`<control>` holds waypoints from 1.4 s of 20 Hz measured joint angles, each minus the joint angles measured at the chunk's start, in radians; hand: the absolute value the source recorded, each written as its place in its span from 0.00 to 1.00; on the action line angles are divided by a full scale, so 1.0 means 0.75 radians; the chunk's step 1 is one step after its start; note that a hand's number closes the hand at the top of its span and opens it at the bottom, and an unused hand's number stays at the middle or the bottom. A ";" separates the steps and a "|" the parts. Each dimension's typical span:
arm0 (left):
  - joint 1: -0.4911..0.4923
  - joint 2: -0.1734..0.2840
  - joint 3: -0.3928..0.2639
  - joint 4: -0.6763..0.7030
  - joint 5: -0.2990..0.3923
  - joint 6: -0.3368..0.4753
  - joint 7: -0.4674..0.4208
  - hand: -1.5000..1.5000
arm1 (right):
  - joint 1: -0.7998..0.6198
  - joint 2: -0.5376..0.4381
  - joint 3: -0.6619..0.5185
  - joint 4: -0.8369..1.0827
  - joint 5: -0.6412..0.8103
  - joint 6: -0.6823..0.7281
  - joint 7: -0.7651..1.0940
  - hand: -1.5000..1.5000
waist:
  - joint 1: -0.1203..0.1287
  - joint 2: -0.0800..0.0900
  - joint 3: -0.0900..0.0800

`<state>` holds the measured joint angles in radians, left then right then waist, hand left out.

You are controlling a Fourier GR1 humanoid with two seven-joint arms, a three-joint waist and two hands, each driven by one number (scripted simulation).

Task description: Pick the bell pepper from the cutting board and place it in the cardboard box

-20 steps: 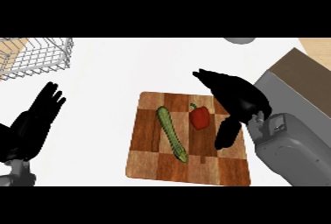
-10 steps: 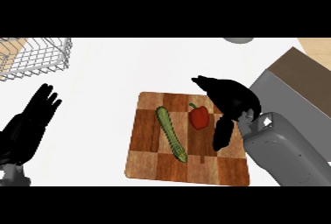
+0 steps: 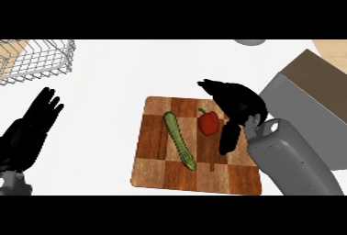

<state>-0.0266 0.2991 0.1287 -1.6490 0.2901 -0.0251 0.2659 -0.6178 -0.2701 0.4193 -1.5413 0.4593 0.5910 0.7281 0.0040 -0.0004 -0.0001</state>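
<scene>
The right hand (image 3: 234, 108) has come lower and closer, fingers still unclenched and grasping nothing, with the bell pepper (image 3: 209, 123) on the cutting board (image 3: 152, 160) just beside its thumb.

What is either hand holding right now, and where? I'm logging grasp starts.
Nothing is held. The right hand hovers open beside the bell pepper; the left hand rests open.

i found no text, label, brand, number or sign that i could read on anything in my view.
</scene>
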 measured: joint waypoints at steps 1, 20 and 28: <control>0.006 -0.002 0.010 0.001 0.002 -0.010 -0.005 0.50 | 0.001 0.007 -0.011 -0.002 0.016 0.012 -0.010 0.00 | 0.000 0.000 0.000; -0.003 -0.046 0.072 -0.007 -0.038 -0.072 0.019 0.50 | 0.022 0.213 -0.044 0.141 0.368 0.073 -0.087 0.00 | 0.001 0.000 0.000; -0.018 -0.068 0.078 -0.030 -0.057 -0.073 0.054 0.50 | 0.035 0.228 -0.065 0.270 0.493 0.040 -0.182 0.00 | 0.001 0.001 0.000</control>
<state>-0.0403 0.2479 0.1875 -1.6716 0.2476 -0.0797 0.3066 -0.5913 -0.0993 0.3702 -1.3392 0.8294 0.6206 0.5916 0.0046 0.0001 0.0000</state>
